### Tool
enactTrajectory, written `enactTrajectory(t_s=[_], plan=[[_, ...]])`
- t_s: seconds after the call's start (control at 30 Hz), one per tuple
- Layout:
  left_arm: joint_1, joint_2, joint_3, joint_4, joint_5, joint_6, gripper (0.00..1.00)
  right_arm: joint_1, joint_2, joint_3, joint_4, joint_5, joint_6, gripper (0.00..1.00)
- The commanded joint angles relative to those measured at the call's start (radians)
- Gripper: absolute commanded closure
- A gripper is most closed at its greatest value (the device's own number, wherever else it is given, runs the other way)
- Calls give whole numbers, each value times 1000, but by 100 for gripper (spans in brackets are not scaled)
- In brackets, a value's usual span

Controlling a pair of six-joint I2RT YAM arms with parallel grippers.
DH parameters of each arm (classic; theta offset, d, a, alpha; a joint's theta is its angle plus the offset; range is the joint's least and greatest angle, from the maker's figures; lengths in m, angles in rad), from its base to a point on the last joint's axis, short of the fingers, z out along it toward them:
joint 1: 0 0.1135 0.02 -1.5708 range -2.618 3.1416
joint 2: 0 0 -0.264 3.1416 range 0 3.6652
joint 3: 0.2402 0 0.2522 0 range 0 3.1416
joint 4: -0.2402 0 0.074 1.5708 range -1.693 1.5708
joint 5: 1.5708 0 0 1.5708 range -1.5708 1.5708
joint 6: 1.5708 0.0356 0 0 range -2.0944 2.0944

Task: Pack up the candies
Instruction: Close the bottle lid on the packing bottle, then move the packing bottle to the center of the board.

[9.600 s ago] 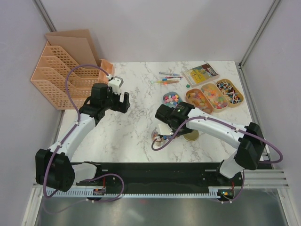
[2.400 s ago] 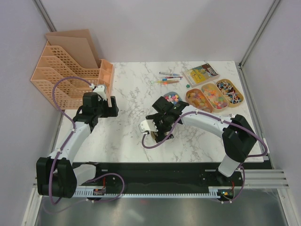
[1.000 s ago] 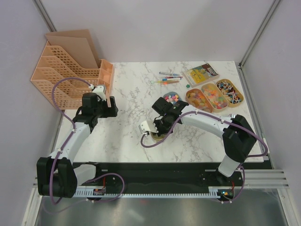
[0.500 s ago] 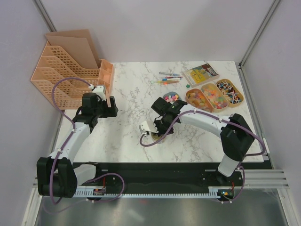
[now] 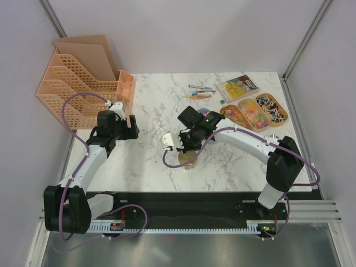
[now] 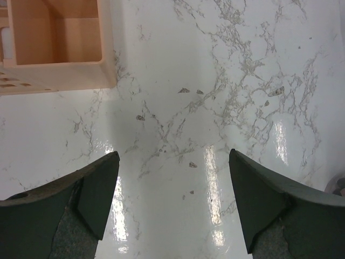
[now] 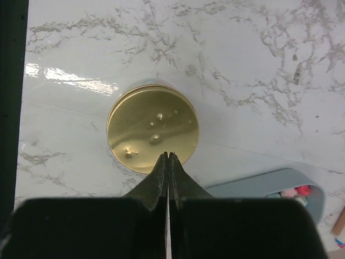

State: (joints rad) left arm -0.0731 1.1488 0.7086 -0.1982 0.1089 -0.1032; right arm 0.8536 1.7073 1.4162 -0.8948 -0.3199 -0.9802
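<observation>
Candies (image 5: pixel 253 113) heaped in three oval trays (image 5: pixel 260 128) at the table's (image 5: pixel 150 105) 2 o'clock; a few more in a grey dish (image 7: pixel 259 189), at 4 o'clock in the right wrist view. At 10 o'clock of that dish, a gold lid (image 7: pixel 152 128), on top of a clear jar. Right gripper (image 7: pixel 168 157) pressed together, empty, tips over the lid's 6 o'clock rim; touching or not, cannot tell. Left gripper (image 6: pixel 173 157) spread wide, holding nothing, above bare marble at the table's 9 o'clock, near an orange rack (image 6: pixel 54 78). Pens (image 5: pixel 197 92) at 12 o'clock.
</observation>
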Motion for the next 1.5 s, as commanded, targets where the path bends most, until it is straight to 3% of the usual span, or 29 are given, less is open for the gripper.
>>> enactTrajectory(t_s=[0.0,0.27,0.5,0.57,0.63,0.67,0.7,0.77,0.83,1.0,1.1,1.27,1.47], plan=[[9,-11,2,48,20,16,11,-2,-23,24,-12,13,2,100],[9,-11,9,36,18,26,11,-4,66,-198,46,36,14,100],[-25,5,2,37,46,102,11,-13,-63,-73,28,30,61,100],[-51,-15,-3,28,157,204,11,-14,-126,-34,39,42,93,98],[-114,-52,-30,28,244,420,8,-40,-176,-26,83,48,191,77],[-137,-75,-44,23,309,504,7,-56,-242,-37,105,36,222,55],[-169,-113,-75,14,348,674,5,-79,-282,-81,159,33,257,51],[-175,-147,-107,-3,512,913,5,-85,-397,-141,201,27,247,27],[-183,-164,-153,-6,611,1028,2,-87,-507,-256,275,67,238,2],[-195,-65,-230,8,707,1273,1,-88,-603,-361,258,148,273,2],[-246,8,-248,81,744,1289,2,-87,-620,-364,226,169,310,2],[-382,110,-253,287,680,1252,4,-120,-615,-372,224,159,339,2],[-424,244,-117,151,632,1274,6,-123,-578,-353,220,134,316,2]])
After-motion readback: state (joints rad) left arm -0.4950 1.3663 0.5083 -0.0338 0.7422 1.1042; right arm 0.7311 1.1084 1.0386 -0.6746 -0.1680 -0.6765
